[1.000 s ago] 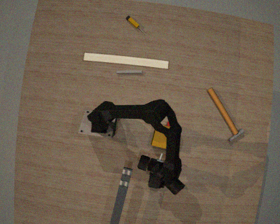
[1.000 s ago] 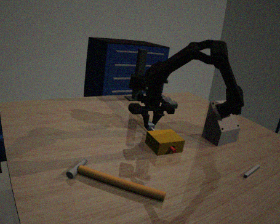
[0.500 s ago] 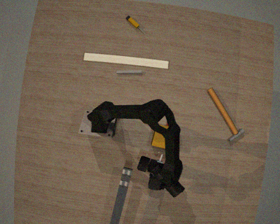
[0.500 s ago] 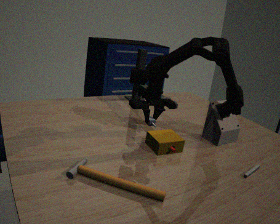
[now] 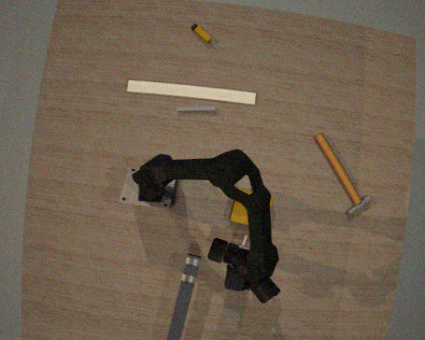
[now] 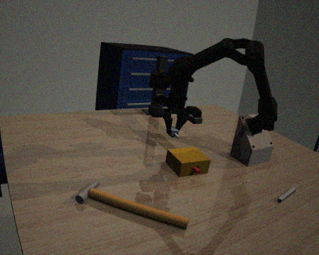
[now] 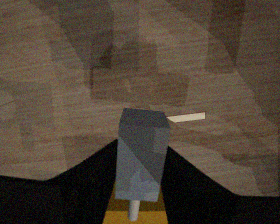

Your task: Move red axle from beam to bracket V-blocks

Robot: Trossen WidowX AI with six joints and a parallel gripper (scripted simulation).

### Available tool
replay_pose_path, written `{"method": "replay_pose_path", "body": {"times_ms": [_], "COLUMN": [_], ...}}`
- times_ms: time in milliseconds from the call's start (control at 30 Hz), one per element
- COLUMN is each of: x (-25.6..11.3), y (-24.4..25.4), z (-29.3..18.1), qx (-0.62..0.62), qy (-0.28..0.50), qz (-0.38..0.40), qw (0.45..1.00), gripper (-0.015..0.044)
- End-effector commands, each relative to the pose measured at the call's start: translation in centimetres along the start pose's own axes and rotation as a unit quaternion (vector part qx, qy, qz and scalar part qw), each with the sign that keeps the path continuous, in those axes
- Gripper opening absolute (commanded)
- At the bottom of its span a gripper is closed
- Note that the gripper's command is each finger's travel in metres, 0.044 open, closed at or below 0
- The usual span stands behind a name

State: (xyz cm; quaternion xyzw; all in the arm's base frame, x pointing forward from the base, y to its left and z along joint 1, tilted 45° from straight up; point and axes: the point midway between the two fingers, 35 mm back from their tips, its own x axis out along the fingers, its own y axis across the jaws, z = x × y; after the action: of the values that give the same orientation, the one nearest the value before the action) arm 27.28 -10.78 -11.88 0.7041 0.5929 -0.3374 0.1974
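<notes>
Fingers [image 5: 238,253] [image 6: 174,131] clamped on grey pinned block [image 5: 244,242] [image 6: 174,132] [image 7: 139,172], beside yellow beam [image 5: 240,213] [image 6: 188,157] [image 7: 154,218]. Early lowering could knock beam, red axle [image 6: 196,170] inside; weak grip could drop block.

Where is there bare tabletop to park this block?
Bare patches: between the hammer and yellow beam; also between the white strip and screwdriver. Crowded: around the gripper, beam and grey bar.
</notes>
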Motion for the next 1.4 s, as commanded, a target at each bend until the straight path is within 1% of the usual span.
{"method": "replay_pose_path", "body": {"times_ms": [0, 333, 667, 767, 1367], "x": [-1.1, -1.9, -1.9, -1.9, 0.8], "y": [0.2, 0.0, 3.5, 3.7, 4.0], "z": [0.0, -0.1, -1.8, -1.9, -1.9], "qx": [-0.005, -0.005, -0.006, -0.006, -0.006], "qy": [-0.005, -0.005, -0.004, -0.004, -0.005], "qz": [0.005, 0.004, 0.005, 0.005, 0.005], "qw": [1.000, 1.000, 1.000, 1.000, 1.000], "gripper": [0.0000, 0.0000, 0.0000, 0.0000, 0.0000]}}
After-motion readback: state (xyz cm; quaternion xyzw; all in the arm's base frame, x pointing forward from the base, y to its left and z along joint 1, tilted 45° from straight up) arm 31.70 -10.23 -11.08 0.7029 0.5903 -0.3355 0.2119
